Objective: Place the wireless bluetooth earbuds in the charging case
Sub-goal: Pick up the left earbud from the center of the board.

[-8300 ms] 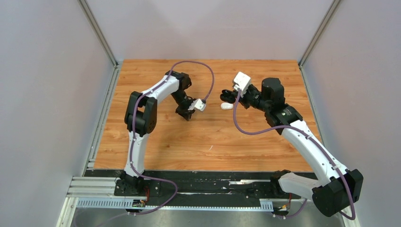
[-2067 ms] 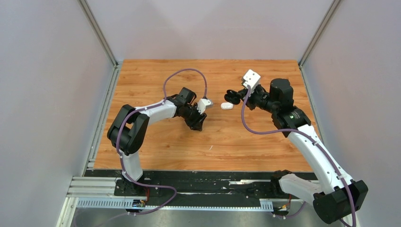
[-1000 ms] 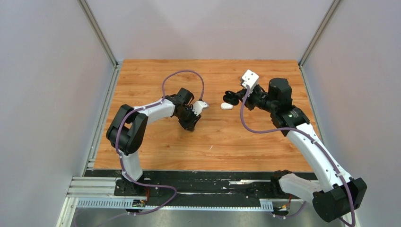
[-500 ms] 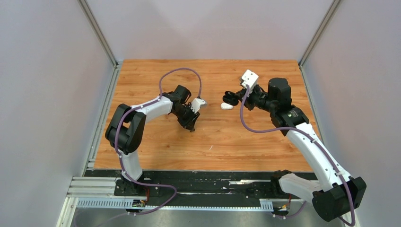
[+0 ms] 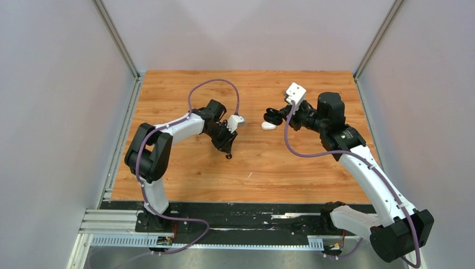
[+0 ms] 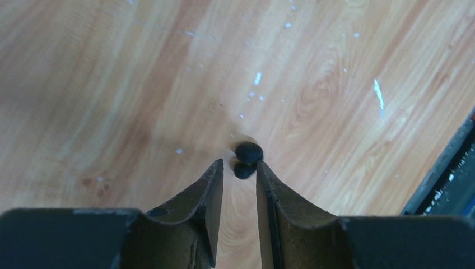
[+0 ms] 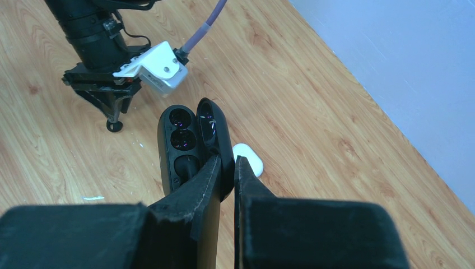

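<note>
A tiny black earbud [image 6: 248, 151] lies on the wooden table just past my left gripper's [image 6: 240, 162] fingertips, against the right finger. The jaws stand a little apart and hold nothing. The earbud also shows in the top view [image 5: 228, 156], below the left gripper [image 5: 225, 148]. My right gripper [image 7: 227, 159] is shut on the lid of an open black charging case [image 7: 178, 147] and holds it above the table, sockets facing the left arm. In the top view the right gripper [image 5: 274, 116] is at the table's centre back. No other earbuds show.
A closed white pill-shaped case [image 5: 269, 126] lies on the table under the right gripper and also shows in the right wrist view [image 7: 249, 159]. A small white fleck [image 5: 249, 175] marks the wood nearer the front. Grey walls enclose the table on three sides.
The left gripper has pulled back and to the left over the last two seconds. The black earbud now shows on the table at its fingertips. The right arm has hardly moved.
</note>
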